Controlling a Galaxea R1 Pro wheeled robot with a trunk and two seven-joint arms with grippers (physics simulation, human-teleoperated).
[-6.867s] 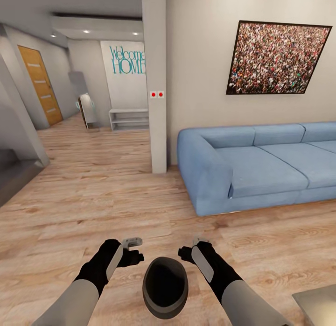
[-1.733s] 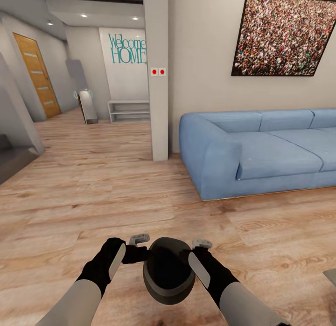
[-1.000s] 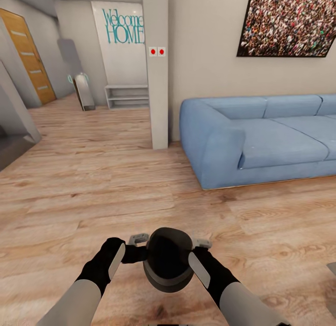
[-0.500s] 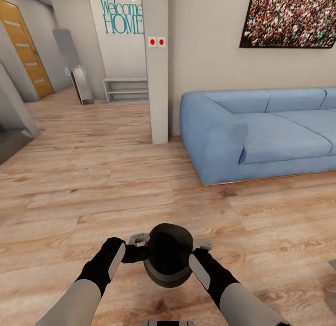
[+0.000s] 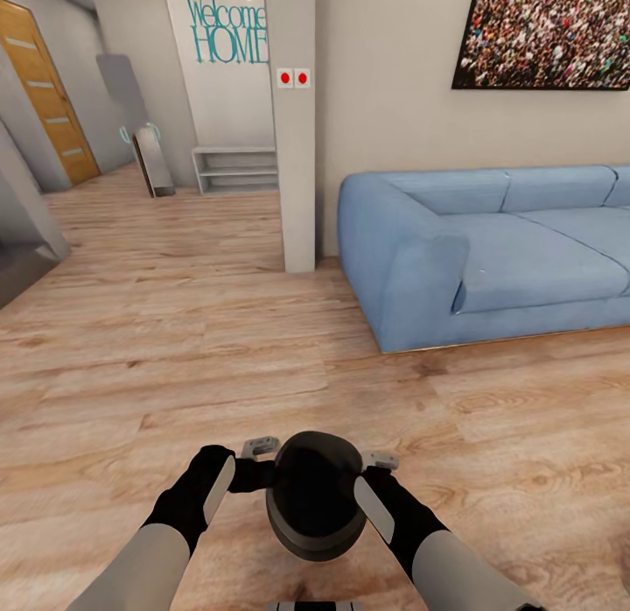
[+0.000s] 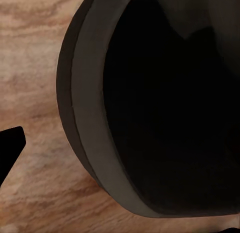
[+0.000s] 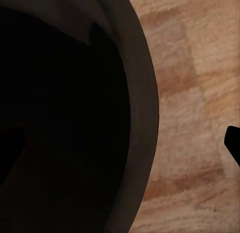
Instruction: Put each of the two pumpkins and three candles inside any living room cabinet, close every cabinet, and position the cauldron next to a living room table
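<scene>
We hold the cauldron [image 5: 315, 495] pinched between our left gripper [image 5: 260, 460] and right gripper [image 5: 372, 471] above the wooden floor [image 5: 175, 348].

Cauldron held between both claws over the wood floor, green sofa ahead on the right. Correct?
One error: the sofa is blue, not green, as the head view shows. The rest holds: the cauldron sits between the left claw and right claw over the wood floor.
</scene>
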